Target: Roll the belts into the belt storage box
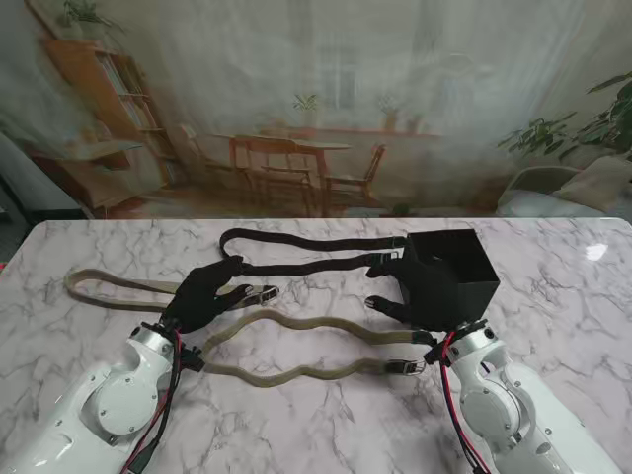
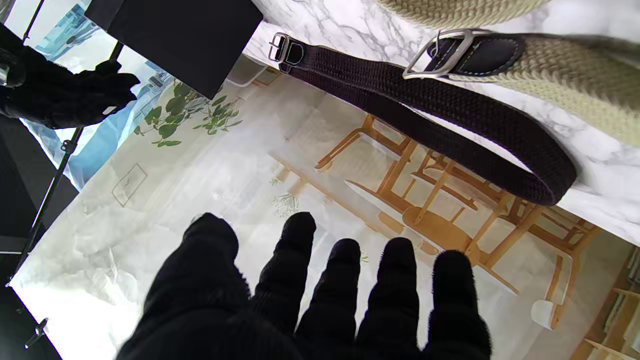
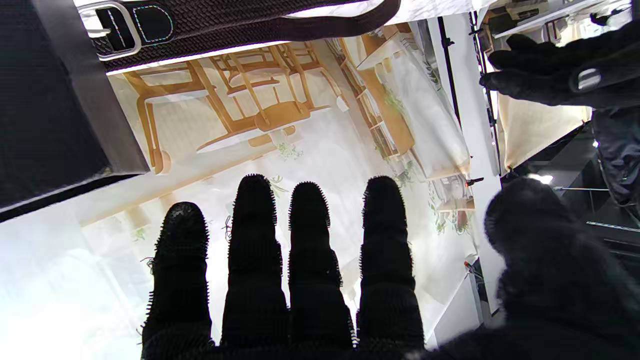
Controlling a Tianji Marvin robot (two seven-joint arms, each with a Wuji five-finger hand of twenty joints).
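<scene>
Belts lie flat and unrolled on the white marble table [image 1: 89, 252], three of them. A black belt [image 1: 296, 253] is folded into a long loop on the far side of the table, and its buckle end reaches close to the belt storage box [image 1: 452, 269]. This box is black with an open top and it stands right of the middle. A tan belt [image 1: 109, 289] stretches on the left side, and its buckle with a dark leather tab [image 2: 452, 50] lies just beside the fingers of the left hand [image 1: 205, 293]. A second tan belt [image 1: 306, 348] makes a wavy loop nearer to me, between the two arms, with its buckle ends near the right wrist.

The left hand, in a black glove, is above the table beside the first tan belt; its fingers [image 2: 345, 280] are spread and straight and hold nothing. The right hand [image 1: 400, 281], also in a black glove, is at the left wall of the box, with fingers [image 3: 310, 240] stretched out and apart and nothing in them. From the stand view I cannot tell if it touches the box
</scene>
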